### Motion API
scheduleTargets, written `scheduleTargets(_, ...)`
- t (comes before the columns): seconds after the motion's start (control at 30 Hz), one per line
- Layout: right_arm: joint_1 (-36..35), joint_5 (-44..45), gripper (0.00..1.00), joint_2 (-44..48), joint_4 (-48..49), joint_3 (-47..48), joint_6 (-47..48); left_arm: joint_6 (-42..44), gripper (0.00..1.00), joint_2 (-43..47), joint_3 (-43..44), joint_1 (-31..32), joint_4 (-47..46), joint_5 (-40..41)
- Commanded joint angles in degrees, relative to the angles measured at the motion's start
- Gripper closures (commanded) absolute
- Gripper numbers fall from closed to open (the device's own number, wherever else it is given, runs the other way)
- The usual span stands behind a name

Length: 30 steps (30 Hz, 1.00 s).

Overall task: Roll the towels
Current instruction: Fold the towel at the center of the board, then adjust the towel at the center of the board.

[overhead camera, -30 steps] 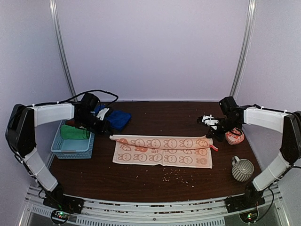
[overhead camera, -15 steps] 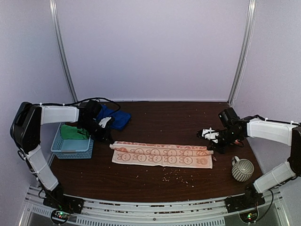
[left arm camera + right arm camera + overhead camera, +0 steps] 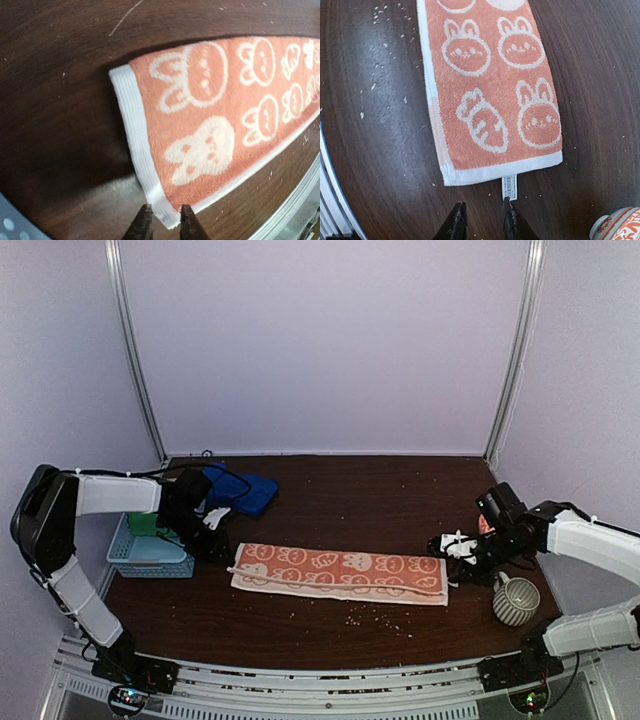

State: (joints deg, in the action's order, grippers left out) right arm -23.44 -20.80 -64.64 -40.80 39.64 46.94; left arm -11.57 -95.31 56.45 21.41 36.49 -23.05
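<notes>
The orange towel [image 3: 340,572], printed with white rabbits, lay flat on the dark worktop [image 3: 330,635] a little toward 6 o'clock of its middle. It was laid out as a long narrow band. In the top view its long axis ran from 9 o'clock to 3 o'clock, the right end sinking slightly toward 4 o'clock. Each short end carried a white hem, and a small white tag [image 3: 509,187] stuck out from the hem at the 3 o'clock end. The left gripper [image 3: 164,222] hung low at the 9 o'clock end. Its jaws stood a little apart with the near corner of the hem lying in the gap, and the cloth was flat rather than lifted. The right gripper [image 3: 480,217] sat just off the 3 o'clock end, its jaws narrowly parted over bare wood and holding nothing, with the tag just beyond one tip. A crumpled blue towel [image 3: 245,492] lay at about 10 o'clock on the worktop. A green towel [image 3: 143,525] showed in the light blue basket [image 3: 150,555] at 9 o'clock, behind the left arm. A striped mug [image 3: 516,600] stood at 4 o'clock, near the right arm. An orange-and-white bowl [image 3: 620,227] peeped in beside that gripper. Pale crumbs [image 3: 375,612] were scattered just toward 6 o'clock of the orange towel.
</notes>
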Motion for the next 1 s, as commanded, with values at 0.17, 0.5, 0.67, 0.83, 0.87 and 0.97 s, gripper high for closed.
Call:
scheduleTargets(0.17,1.1,1.3,0.70,0.0,3.8,3.1,-9.7,-1.7,0.66,4.7,8.2,-0.3,0.5,5.0)
scheduleTargets(0.5,1.1,0.9,0.74,-18.8,5.3,13.1,-16.5,-4.2,1.00,-4.9,11.2,1.0,-6.5,3.0)
scheduleTargets(0.67,1.2,2.4,0.76,-24.3,4.2,14.2,-17.3,-4.8,1.00,-7.0,10.2,3.3,-9.1,3.8)
scheduleTargets(0.83,1.1,5.0,0.79,-28.8,4.8,14.7,-18.2,-5.1,1.00,-9.4,9.1,4.0,-10.6,6.3)
scheduleTargets(0.87,1.1,5.7,0.79,-29.4,5.1,14.9,-18.4,-5.1,1.00,-9.8,8.9,4.0,-10.9,6.4)
scheduleTargets(0.97,1.1,8.1,0.80,-31.5,6.2,15.8,-18.6,-5.1,1.00,-10.9,8.2,4.1,-11.7,6.8)
